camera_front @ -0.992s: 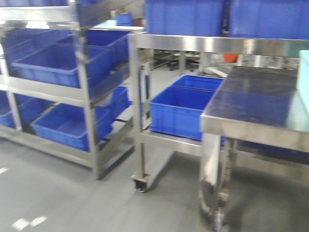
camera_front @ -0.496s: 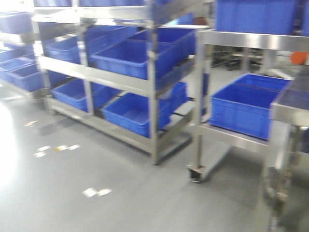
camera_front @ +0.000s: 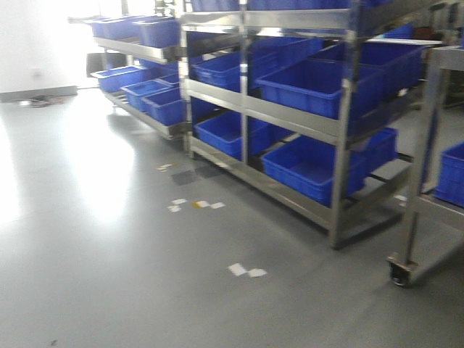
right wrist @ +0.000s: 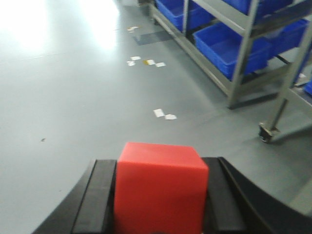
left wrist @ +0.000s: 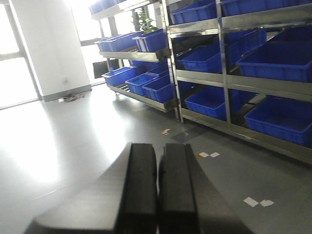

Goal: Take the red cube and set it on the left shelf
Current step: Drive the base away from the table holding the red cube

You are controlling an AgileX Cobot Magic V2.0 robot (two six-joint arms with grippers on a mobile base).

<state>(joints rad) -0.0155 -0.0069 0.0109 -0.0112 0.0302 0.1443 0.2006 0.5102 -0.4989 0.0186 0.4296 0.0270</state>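
The red cube [right wrist: 160, 187] fills the bottom middle of the right wrist view, clamped between the two black fingers of my right gripper [right wrist: 158, 168] and held above the grey floor. My left gripper [left wrist: 158, 151] is shut and empty, its two black fingers pressed together, pointing over the floor toward the racks. Steel shelf racks [camera_front: 246, 101] with blue tubs [camera_front: 312, 85] stand ahead and to the right in the front view; a further rack [camera_front: 138, 51] stands at the far left back. Neither gripper shows in the front view.
White paper scraps [camera_front: 246, 272] lie on the grey floor [camera_front: 109, 239]. A steel cart leg with a caster [camera_front: 401, 270] stands at the right, also in the right wrist view [right wrist: 265, 131]. Bright window glare washes the left floor.
The front view has swung left: the steel table and cart have slid out to the right, and the shelf racks and open floor now fill the view.
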